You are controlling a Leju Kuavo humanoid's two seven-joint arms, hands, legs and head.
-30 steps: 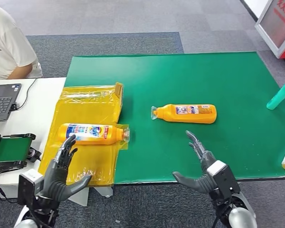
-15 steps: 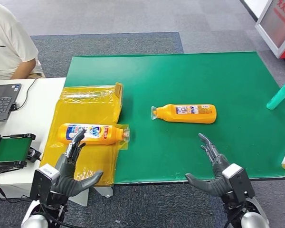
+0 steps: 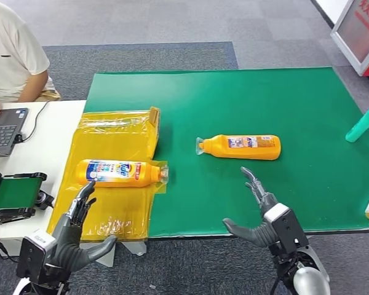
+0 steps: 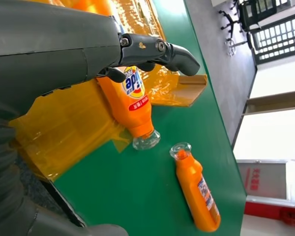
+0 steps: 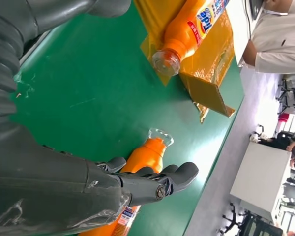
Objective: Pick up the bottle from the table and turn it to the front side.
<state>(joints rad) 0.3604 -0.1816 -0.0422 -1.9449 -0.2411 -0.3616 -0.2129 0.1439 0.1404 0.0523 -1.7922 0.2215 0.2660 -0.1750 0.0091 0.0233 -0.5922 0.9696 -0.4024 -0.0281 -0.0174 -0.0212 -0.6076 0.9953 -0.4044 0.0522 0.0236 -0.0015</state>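
Green desk mat carries an orange bottle lying untouched as right hand and left hand hover spread wide and empty, reach and grasp apparently next.

We see a glossy orange plastic bottle with a clear cap and a printed label lying on a matt green mat. A second glossy bottle rests on a shiny, crinkled yellow plastic film. Our hands look like smooth dark-grey plastic.
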